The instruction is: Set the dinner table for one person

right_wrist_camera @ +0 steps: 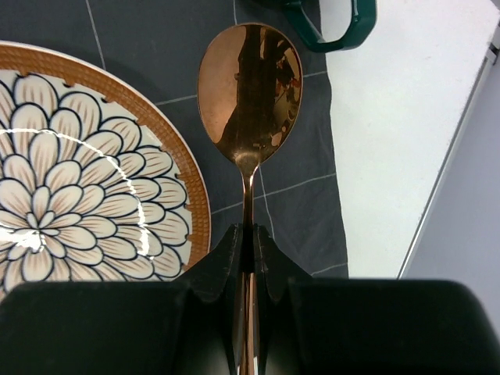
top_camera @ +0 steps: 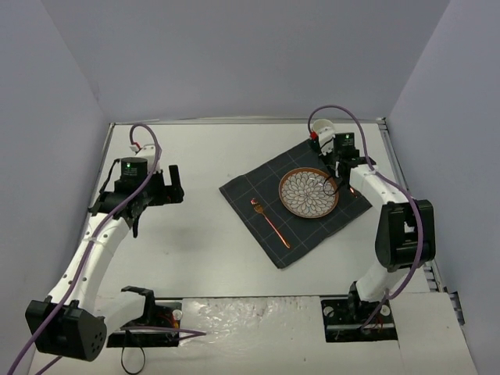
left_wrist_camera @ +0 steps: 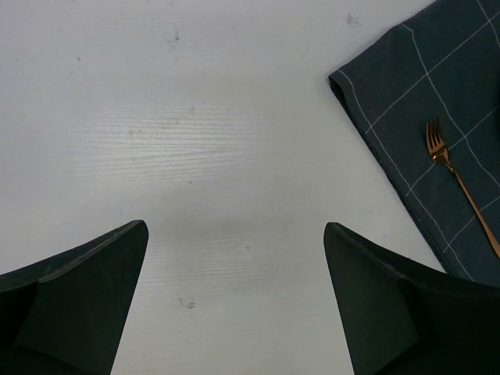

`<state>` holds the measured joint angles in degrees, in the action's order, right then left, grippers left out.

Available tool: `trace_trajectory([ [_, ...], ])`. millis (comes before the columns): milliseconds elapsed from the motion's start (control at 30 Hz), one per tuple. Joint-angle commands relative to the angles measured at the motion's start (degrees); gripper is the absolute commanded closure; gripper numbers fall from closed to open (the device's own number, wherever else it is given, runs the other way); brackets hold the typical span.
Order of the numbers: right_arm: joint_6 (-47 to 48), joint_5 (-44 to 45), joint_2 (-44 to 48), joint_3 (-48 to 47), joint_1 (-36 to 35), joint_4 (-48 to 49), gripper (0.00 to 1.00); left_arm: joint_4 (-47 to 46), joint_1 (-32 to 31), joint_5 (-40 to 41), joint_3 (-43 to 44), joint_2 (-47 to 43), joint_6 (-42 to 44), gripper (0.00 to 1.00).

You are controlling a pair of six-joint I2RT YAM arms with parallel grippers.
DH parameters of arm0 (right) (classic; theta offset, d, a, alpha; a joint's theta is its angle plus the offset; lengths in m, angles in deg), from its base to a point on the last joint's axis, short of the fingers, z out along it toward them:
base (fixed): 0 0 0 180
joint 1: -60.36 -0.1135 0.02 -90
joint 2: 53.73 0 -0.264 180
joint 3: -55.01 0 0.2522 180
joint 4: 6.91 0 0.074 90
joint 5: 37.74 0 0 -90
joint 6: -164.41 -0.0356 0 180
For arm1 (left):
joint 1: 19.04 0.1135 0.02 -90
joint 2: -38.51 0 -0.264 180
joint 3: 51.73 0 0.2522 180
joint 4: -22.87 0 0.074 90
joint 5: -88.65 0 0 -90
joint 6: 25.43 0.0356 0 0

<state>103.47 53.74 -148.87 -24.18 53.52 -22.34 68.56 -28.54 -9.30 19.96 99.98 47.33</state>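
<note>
The white dinner table (top_camera: 195, 226) carries a dark grey grid-lined cloth (top_camera: 258, 195). On the cloth sit a floral plate with a brown rim (top_camera: 308, 192) and, to the plate's left, a copper fork (top_camera: 269, 223). My right gripper (right_wrist_camera: 247, 234) is shut on the handle of a copper spoon (right_wrist_camera: 250, 82), whose bowl hangs over the cloth (right_wrist_camera: 305, 195) just right of the plate (right_wrist_camera: 78, 172). In the top view the right gripper (top_camera: 344, 168) is at the plate's right edge. My left gripper (left_wrist_camera: 234, 226) is open and empty over bare table, left of the cloth (left_wrist_camera: 437, 86) and fork (left_wrist_camera: 457, 180).
A mug with a dark green handle (right_wrist_camera: 328, 23) stands just beyond the spoon's tip at the cloth's far corner; it shows white in the top view (top_camera: 323, 126). Grey walls enclose the table. The table's right edge (right_wrist_camera: 476, 101) is close to the right gripper.
</note>
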Motion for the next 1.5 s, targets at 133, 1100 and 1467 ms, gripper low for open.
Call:
trace_trajectory([
  [133, 6.58, -2.82, -4.95, -5.48, 3.30, 1.93, 1.00, -1.71, 1.50, -0.99, -0.22, -2.75, 2.02, 0.07],
  [1100, 8.74, -5.96, -16.04, -6.29, 9.71, 9.78, 0.99, -0.99, 1.50, 1.33, -0.71, -2.91, 2.88, 0.07],
  [1467, 9.35, -7.02, -17.89, -6.38, 10.08, 10.01, 0.95, -0.99, 1.50, 1.35, -0.89, -2.94, 3.26, 0.07],
])
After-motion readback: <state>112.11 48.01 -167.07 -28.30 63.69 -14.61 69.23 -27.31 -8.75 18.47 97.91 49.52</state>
